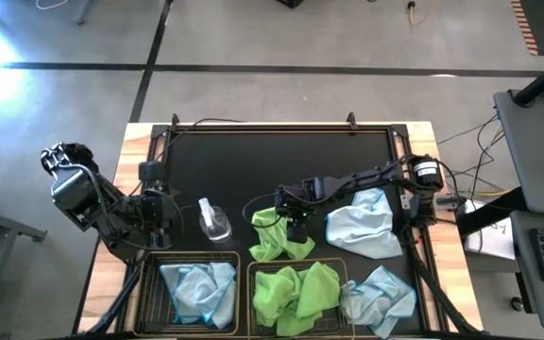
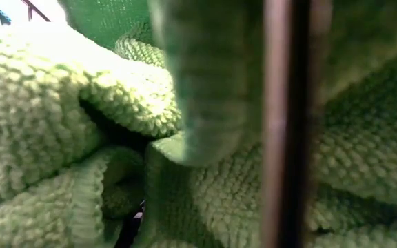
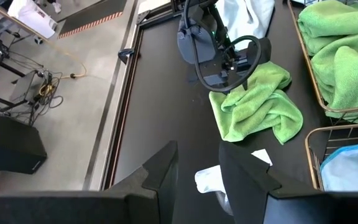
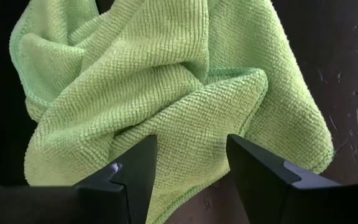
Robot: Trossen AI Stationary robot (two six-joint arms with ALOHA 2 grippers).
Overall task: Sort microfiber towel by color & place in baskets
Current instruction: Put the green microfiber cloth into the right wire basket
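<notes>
A crumpled lime green towel point(image 1: 278, 238) lies on the black table mat, also in the right wrist view point(image 4: 166, 93) and the left wrist view point(image 3: 257, 106). My right gripper point(image 4: 188, 163) is open and points down just above the towel's middle, one finger on each side of a raised fold. A light blue towel point(image 1: 366, 225) lies to its right. Another blue towel point(image 1: 382, 298) lies by the near edge. The left basket point(image 1: 149, 283) holds a blue towel point(image 1: 198, 289). The right basket point(image 1: 250, 293) holds green towels point(image 1: 297, 297). My left gripper point(image 3: 197, 165) is open and waits at the table's left.
A small clear spray bottle point(image 1: 213, 221) stands between the two grippers, just beyond my left gripper's fingers point(image 3: 211, 180). The low view is filled by green towel point(image 2: 60, 117) and a basket wire point(image 2: 281, 124). The far half of the mat point(image 1: 281, 161) is bare.
</notes>
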